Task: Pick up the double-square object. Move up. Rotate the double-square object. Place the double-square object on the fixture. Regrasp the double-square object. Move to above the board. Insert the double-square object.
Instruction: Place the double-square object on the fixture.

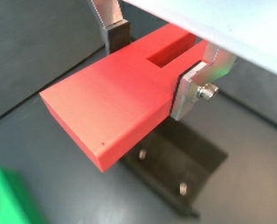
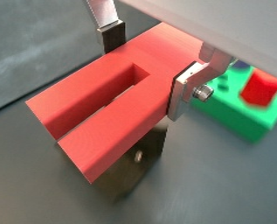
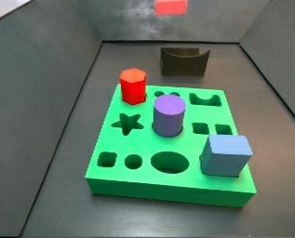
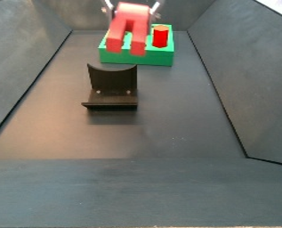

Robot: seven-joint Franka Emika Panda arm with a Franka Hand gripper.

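Holding the red block clamped across its middle in the jaws of the gripper, high above the fixture. Risks tilting or missing the notch when lowered.

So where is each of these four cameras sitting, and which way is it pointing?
Wrist view: rides on the arm, looking down past the gripper, shut on the red block, to the fixture below.
Wrist view: same perch, other side; block and board beyond.
Side view: at the board's end, looking over it to the fixture; block at top.
Side view: opposite end, facing the fixture, gripper above.
All four share the block.
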